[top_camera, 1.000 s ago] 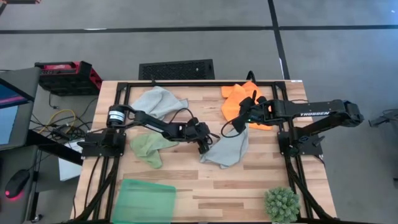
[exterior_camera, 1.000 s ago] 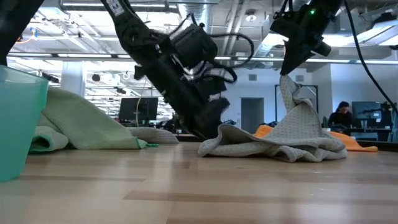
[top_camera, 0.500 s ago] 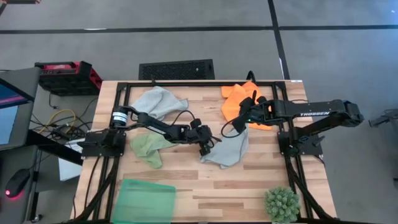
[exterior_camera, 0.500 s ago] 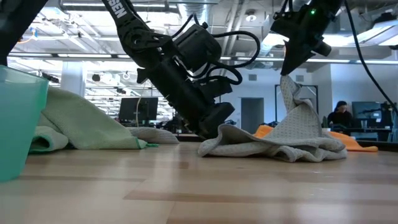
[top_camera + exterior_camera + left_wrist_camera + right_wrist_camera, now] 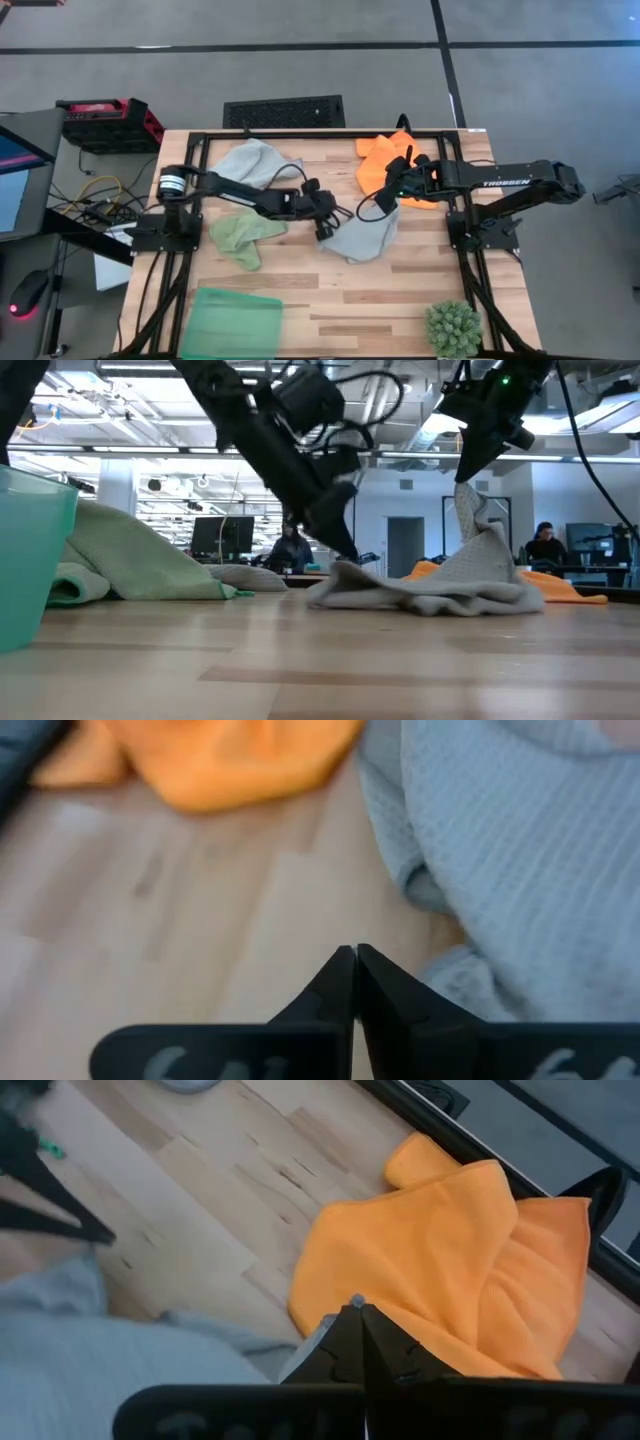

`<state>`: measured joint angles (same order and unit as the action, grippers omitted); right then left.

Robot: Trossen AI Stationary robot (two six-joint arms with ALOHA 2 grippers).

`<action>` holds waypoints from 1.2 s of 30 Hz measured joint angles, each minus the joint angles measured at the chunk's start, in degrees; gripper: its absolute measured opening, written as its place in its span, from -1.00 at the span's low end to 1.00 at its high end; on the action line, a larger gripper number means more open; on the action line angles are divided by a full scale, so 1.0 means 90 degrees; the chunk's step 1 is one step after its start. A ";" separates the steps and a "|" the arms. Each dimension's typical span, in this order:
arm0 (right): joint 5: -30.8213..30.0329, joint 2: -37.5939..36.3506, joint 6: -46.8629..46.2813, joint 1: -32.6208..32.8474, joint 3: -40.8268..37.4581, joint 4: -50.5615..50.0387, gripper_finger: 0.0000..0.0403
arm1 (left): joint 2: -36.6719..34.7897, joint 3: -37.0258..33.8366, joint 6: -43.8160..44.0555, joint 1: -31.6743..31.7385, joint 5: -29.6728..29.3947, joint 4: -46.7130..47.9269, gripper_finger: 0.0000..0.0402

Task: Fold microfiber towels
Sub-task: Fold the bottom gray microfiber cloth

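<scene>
Both arms reach in toward the table's middle. The left gripper (image 5: pixel 322 228) is pinched tight on the near-left edge of the grey towel (image 5: pixel 362 238); the right gripper (image 5: pixel 463 478) is clamped on its other corner, holding that corner up in a peak. The towel is a rumpled, waffle-textured heap. The low view shows the lifted peak, which the overhead flattens out. The orange towel (image 5: pixel 385 160) lies crumpled at the far right, the green towel (image 5: pixel 238 236) sits left of centre, and a second grey towel (image 5: pixel 250 163) lies far left.
</scene>
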<state>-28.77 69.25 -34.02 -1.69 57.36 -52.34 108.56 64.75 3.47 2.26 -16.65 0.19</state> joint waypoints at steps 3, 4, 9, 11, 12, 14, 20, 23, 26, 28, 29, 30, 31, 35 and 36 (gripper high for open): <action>-0.0001 -0.0002 0.0001 0.0000 0.0000 0.0001 -0.98 | -0.0386 -0.0002 -0.0240 0.0009 -0.0139 0.0192 -1.00; 0.0000 -0.0002 0.0000 0.0000 0.0000 0.0000 -0.97 | -0.0492 0.0010 -0.0319 0.0007 -0.0164 0.0161 -1.00; 0.0000 -0.0013 0.0002 0.0018 0.0000 -0.0026 -0.98 | -0.1135 0.0005 -0.0622 0.0005 -0.0398 0.0568 -1.00; 0.0001 -0.0045 0.0000 0.0023 0.0000 -0.0040 -0.98 | -0.1444 0.0005 -0.0746 0.0005 -0.0608 0.0739 -1.00; 0.0018 -0.0043 0.0000 0.0026 0.0000 -0.0065 -0.98 | -0.1583 0.0010 -0.0801 0.0005 -0.0731 0.0754 -1.00; 0.0032 -0.0039 0.0000 0.0061 0.0000 -0.0161 -0.97 | -0.1899 -0.0002 -0.0858 0.0005 -0.1000 0.1069 -1.00; 0.0315 -0.0036 0.0018 0.0372 -0.0002 -0.0303 -0.98 | -0.2586 0.0007 -0.1068 0.0005 -0.1469 0.1450 -1.00; 0.0539 -0.0036 0.0074 0.0644 -0.0002 -0.0316 -0.97 | -0.2821 0.0008 -0.1207 0.0005 -0.1587 0.1446 -1.00; 0.0760 -0.0036 0.0167 0.0967 -0.0002 -0.0320 -0.97 | -0.3023 0.0007 -0.1365 0.0005 -0.1685 0.1328 -1.00; 0.0889 -0.0036 0.0167 0.1169 -0.0002 -0.0321 -0.97 | -0.3140 0.0007 -0.1454 0.0005 -0.1742 0.1343 -1.00; 0.0956 -0.0036 0.0165 0.1262 -0.0002 -0.0320 -0.97 | -0.3168 0.0012 -0.1474 0.0005 -0.1755 0.1292 -1.00; 0.1018 -0.0033 0.0166 0.1334 -0.0002 -0.0320 -0.97 | -0.3206 0.0012 -0.1504 0.0005 -0.1748 0.1339 -1.00; 0.1046 -0.0032 0.0167 0.1395 -0.0002 -0.0302 -0.96 | -0.3224 0.0012 -0.1547 0.0005 -0.1743 0.1396 -1.00; 0.1142 -0.0032 0.0090 0.1564 -0.0002 -0.0208 -0.87 | -0.3226 0.0012 -0.1796 0.0005 -0.1708 0.1376 -1.00; 0.1323 -0.0032 0.0108 0.1559 -0.0002 -0.0118 -0.84 | -0.3226 0.0012 -0.1830 0.0005 -0.1695 0.1376 -1.00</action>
<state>-16.87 68.97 -33.04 12.34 57.34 -53.40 79.53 64.86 -13.00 2.31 -31.90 12.58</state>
